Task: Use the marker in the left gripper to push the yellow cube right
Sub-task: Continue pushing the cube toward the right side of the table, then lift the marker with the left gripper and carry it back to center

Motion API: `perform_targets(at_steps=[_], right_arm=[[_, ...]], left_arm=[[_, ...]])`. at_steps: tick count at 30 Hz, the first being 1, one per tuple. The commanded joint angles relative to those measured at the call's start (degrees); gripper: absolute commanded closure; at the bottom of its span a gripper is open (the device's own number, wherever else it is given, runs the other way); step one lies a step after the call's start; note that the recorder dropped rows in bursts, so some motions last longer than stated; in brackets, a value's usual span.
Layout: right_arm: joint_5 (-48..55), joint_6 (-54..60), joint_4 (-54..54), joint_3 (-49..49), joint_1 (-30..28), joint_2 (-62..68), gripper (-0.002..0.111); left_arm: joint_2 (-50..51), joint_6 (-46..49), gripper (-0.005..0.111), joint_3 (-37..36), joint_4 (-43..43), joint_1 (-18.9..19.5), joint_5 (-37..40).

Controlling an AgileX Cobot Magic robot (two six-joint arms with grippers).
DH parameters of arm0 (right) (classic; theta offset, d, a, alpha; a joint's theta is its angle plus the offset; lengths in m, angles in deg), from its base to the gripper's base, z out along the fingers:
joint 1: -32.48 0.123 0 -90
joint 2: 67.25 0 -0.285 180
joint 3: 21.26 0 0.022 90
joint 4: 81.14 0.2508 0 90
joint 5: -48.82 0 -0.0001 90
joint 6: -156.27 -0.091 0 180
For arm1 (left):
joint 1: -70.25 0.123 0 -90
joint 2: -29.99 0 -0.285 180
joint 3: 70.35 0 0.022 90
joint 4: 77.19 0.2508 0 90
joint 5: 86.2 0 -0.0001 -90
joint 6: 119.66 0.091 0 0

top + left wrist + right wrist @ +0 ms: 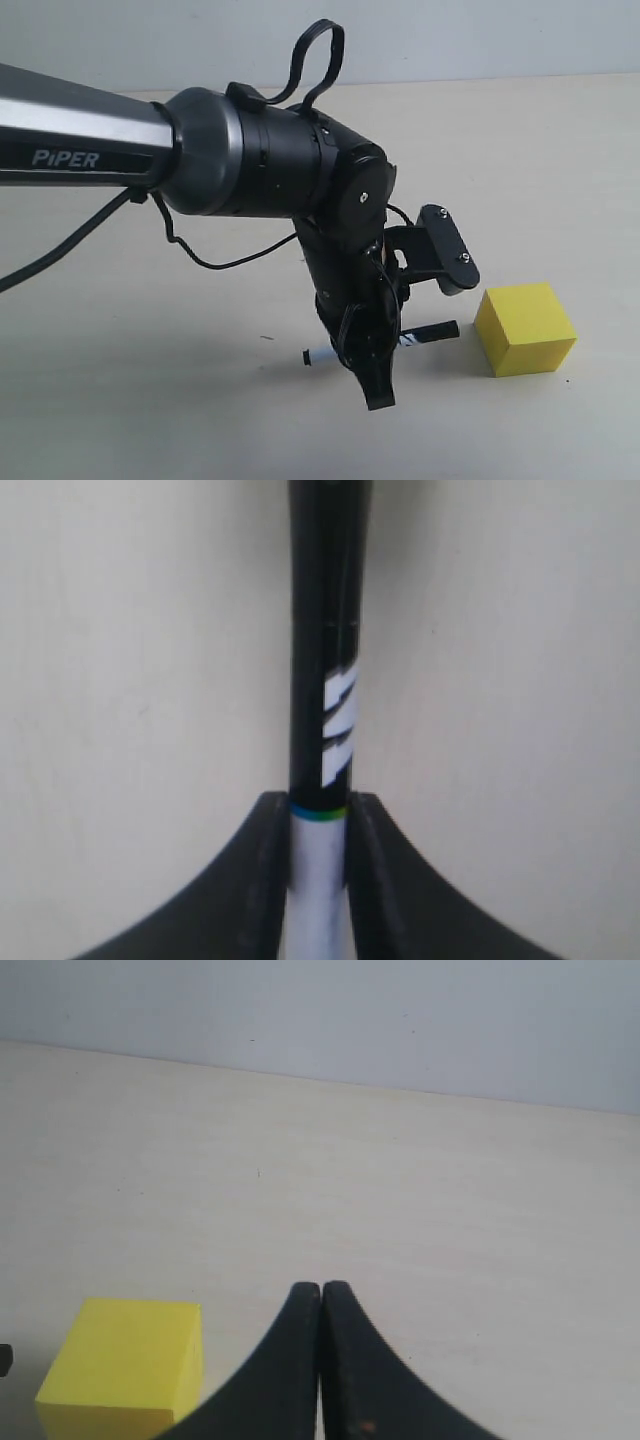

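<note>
The yellow cube (pixel 525 328) rests on the pale table at the lower right of the exterior view. My left gripper (pixel 378 385) points down just left of it and is shut on the marker (pixel 432 333), which lies nearly level with its black end aimed at the cube, a small gap short of its left face. The wrist view shows both jaws of my left gripper (pixel 318 815) pressed on the white barrel of the marker (pixel 325 680). My right gripper (pixel 320 1295) is shut with nothing in it, and the yellow cube (pixel 125 1365) sits beside it.
The grey arm tube lettered "PiPER" (pixel 70 140) reaches in from the left, with black cables (pixel 315 55) looping above and below it. The beige table (pixel 150 400) runs back to a pale wall (pixel 400 1020).
</note>
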Motion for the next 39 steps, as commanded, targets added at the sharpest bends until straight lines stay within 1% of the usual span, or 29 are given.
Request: perform_targets(at_steps=[1, 3, 12, 15, 18, 26, 31, 36, 39], right_arm=[[-0.7, 0.5, -0.1, -0.1, -0.3, -0.3, 0.108], [-0.7, 0.5, -0.1, -0.1, -0.3, -0.3, 0.108], [-0.7, 0.5, -0.1, -0.1, -0.3, -0.3, 0.108], [-0.7, 0.5, -0.1, -0.1, -0.3, -0.3, 0.108], [-0.7, 0.5, -0.1, -0.1, -0.3, -0.3, 0.108], [-0.7, 0.5, -0.1, -0.1, -0.3, -0.3, 0.108], [-0.6, 0.5, -0.1, -0.1, -0.3, -0.3, 0.108], [-0.6, 0.7, -0.1, -0.1, -0.3, -0.3, 0.108], [-0.6, 1.0, 0.0, -0.1, -0.3, -0.3, 0.108]], left_arm=[[2.3, -1.5, 0.107, 0.4, 1.0, 0.0, -1.3], [3.6, -1.7, 0.107, 0.9, 1.2, 0.0, -1.6], [5.2, -1.9, 0.107, 4.7, 0.9, 0.0, -7.5], [5.2, -1.9, 0.107, 5.9, -0.2, 0.0, -7.7], [5.2, -1.9, 0.107, 6.4, -0.6, 0.0, -6.7], [5.2, -1.4, 0.107, 6.4, 0.0, 0.2, 1.1], [5.2, -1.4, 0.107, 6.4, 0.0, -0.7, 1.6], [5.2, -1.3, 0.107, 6.4, 0.0, -3.3, 0.6], [5.2, -1.3, 0.107, 6.4, 0.0, -4.2, 0.4]])
